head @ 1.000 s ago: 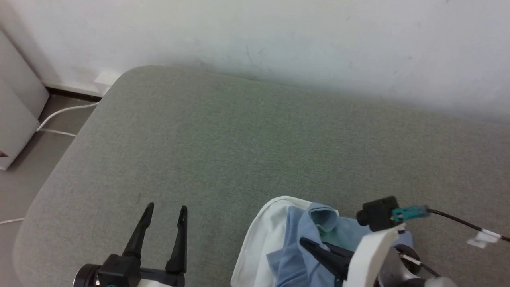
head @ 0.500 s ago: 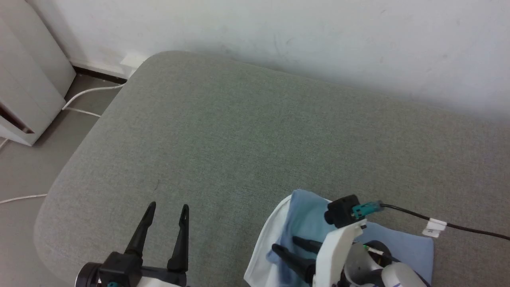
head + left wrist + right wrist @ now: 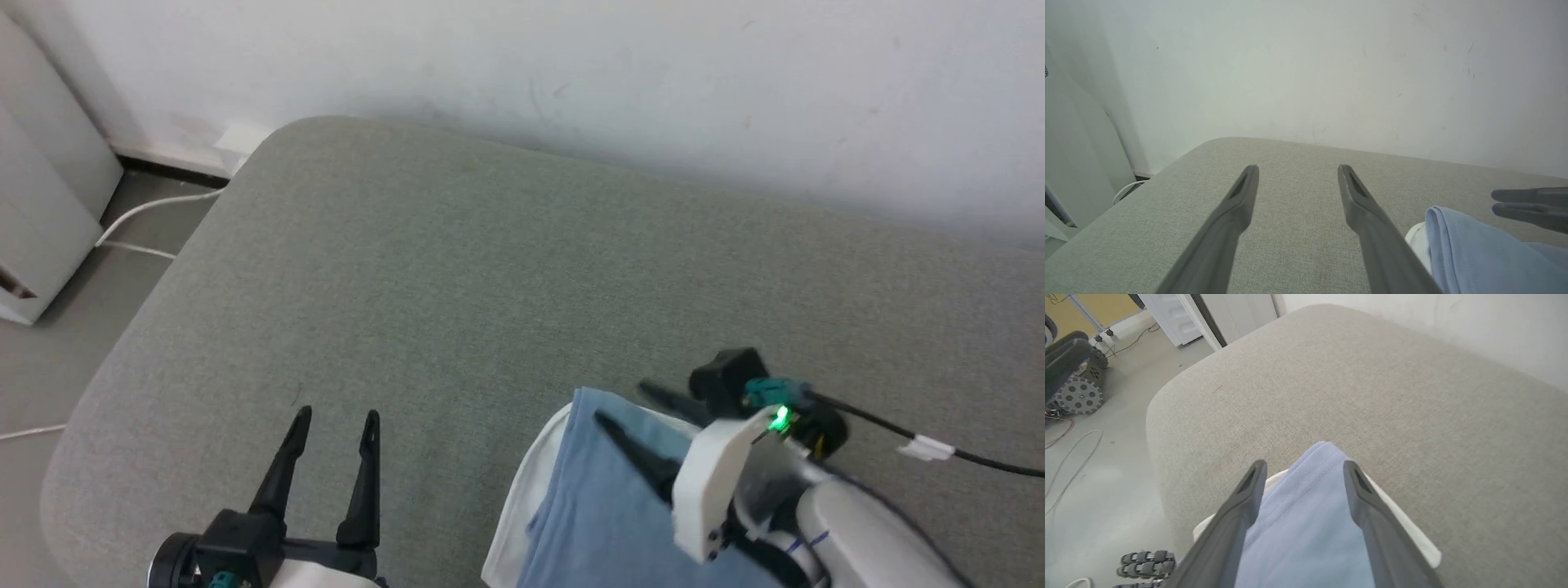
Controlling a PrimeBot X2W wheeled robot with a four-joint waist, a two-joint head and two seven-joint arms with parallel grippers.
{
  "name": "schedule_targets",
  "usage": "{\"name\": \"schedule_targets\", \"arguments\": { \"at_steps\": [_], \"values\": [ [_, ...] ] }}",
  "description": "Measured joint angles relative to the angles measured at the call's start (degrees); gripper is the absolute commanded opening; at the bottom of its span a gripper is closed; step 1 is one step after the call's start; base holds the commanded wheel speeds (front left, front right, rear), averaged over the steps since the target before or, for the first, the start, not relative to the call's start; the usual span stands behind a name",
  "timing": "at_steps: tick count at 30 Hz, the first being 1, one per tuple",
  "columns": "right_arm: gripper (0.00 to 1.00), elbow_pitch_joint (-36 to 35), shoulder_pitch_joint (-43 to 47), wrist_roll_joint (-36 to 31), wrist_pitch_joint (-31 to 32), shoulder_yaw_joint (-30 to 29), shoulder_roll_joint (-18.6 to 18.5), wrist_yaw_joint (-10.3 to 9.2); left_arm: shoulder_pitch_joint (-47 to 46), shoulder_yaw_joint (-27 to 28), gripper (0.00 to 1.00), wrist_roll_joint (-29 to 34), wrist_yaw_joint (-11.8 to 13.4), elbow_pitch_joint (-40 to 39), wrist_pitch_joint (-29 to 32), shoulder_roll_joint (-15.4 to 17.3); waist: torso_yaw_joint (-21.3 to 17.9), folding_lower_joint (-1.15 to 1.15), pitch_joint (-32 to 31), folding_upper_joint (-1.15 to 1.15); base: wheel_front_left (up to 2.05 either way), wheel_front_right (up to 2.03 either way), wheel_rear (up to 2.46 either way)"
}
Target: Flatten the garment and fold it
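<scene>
Garment in focus: a light blue soft-knit polo shirt (image 3: 588,514) lies folded in a fairly neat, flat bundle at the near right of the padded grey fabric surface (image 3: 490,286). A white edge peeks out along its left side, and its far corner forms a rounded fold. Right tool (image 3: 619,401) hangs just over that corner, two long dark fingers spread wide either side of the blue cloth, nothing pinched between them. Left tool (image 3: 337,413) sits well apart at the near left, fingers equally wide, empty, over bare upholstery.

My read: the shirt is already folded and fairly flat, and the right tool has let go and is moving away. If it needs opening out again, best to come down on one layer only, right at the stitched hem by the fold's tip, not on the whole bundle. Bring the left tool across to take a second point on the same edge, then draw the two apart toward the open stretch below the white wall (image 3: 571,65). Soft knit stretches and drags, so lift a little before pulling. Keep it off the near edge, where it could slide away.
</scene>
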Motion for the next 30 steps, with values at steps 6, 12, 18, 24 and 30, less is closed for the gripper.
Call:
{"name": "schedule_targets", "arguments": {
  "at_steps": [6,12,18,24,30],
  "values": [
    [1.0,0.6,-6.0,-11.3,-10.2,-0.5,-7.0,0.0,0.3,1.1,1.0,0.0,0.0,-0.1,0.0,0.0,-2.8,0.0,-1.5,0.0,0.0,0.0,0.0],
    [1.0,0.6,-6.2,-16.4,-15.7,-6.6,-10.6,0.01,0.4,1.9,1.0,0.0,-0.1,-0.4,0.0,0.0,-6.1,0.0,-2.8,0.0,0.0,0.0,0.0],
    [1.0,-3.3,-1.3,-20.2,-20.2,-17.8,-11.5,0.02,0.4,2.0,1.0,-0.1,-0.2,-0.7,0.0,0.0,-9.2,-0.01,-3.7,0.0,0.0,0.0,0.0],
    [1.0,-11.3,9.7,-22.6,-24.6,-30.0,-5.6,0.01,0.3,2.6,1.0,-0.7,-0.2,-1.0,0.0,0.0,-11.4,-0.01,-3.8,0.0,0.0,0.0,0.0],
    [1.0,-15.7,19.1,-23.1,-27.4,-35.3,2.3,0.01,0.3,2.9,1.0,-0.3,-0.6,-0.5,0.0,0.0,-13.1,-0.01,-3.3,0.0,0.0,0.0,0.0]
  ]
}}
